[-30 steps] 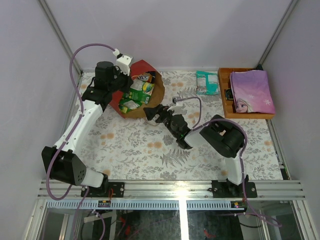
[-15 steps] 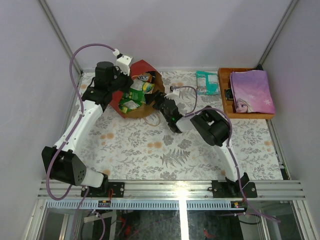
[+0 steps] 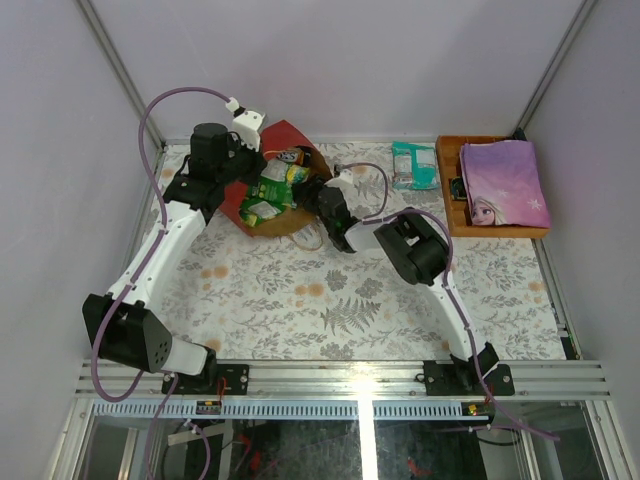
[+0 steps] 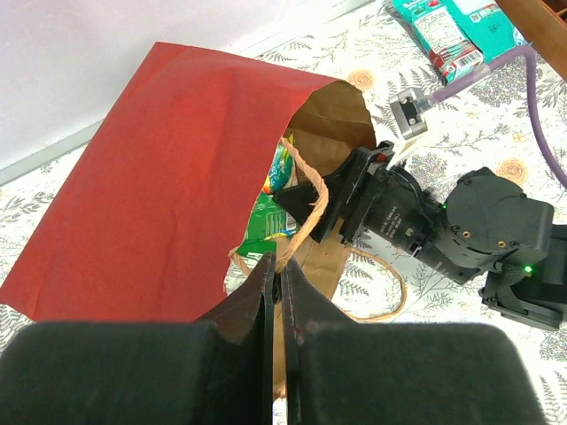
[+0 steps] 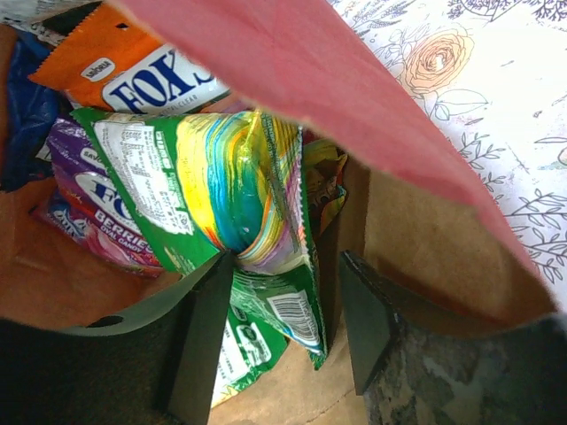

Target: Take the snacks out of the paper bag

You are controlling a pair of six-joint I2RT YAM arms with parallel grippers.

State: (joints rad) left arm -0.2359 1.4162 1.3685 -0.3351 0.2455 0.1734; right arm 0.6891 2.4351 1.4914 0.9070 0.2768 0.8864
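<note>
Inside a white-walled work cell, the paper bag (image 3: pixel 283 133) lies on its side at the far left of the floral counter (image 3: pixel 300 300). Its long axis runs roughly left to right and its open mouth points right, toward the right arm. The right pincer (image 5: pixel 285 258) reaches into that mouth, its fingers standing partly apart either side of a green packet (image 5: pixel 221 186). The left finger touches the foil and the right one stands just clear. The packet lies lengthwise along the bag, its barcode end nearest the mouth. Behind it sit a purple packet (image 5: pixel 80 195), an orange one (image 5: pixel 133 71) and a blue bag (image 5: pixel 27 106). The left pincer (image 4: pixel 275 266) is closed tight on the bag's rope handle (image 4: pixel 306 204). A teal packet (image 3: pixel 413 165) lies on the counter, well clear of the bag and just left of the wooden tray (image 3: pixel 448 215) holding a purple cloth (image 3: pixel 503 180).
</note>
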